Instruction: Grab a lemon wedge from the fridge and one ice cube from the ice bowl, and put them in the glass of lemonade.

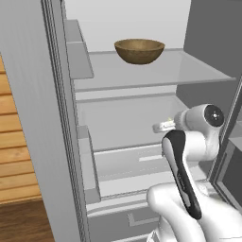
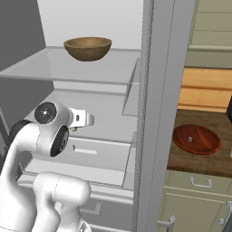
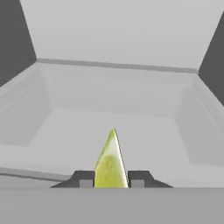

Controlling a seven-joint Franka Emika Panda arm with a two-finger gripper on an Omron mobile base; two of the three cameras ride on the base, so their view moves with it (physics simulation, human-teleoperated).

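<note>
gripper [image 3: 111,178] clamped on lemon wedge [image 3: 110,162] | wedge inside open fridge [image 1: 142,118], over its middle shelf | left: carry to glass, then ice cube from ice bowl [image 2: 196,139]

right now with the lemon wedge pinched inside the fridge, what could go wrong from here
1. The small yellow-green lemon wedge sits between the two dark fingers by its lower part alone, its pointed end sticking out. A quick swing could slip or twist it loose.
2. The hand is inside the tall grey fridge, with the glass shelf under the tan wooden bowl above it. Lifting before backing out may strike the shelf.
3. The fridge's frame stands close to the arm, so a wide turn toward the reddish-brown bowl might clip it.
</note>
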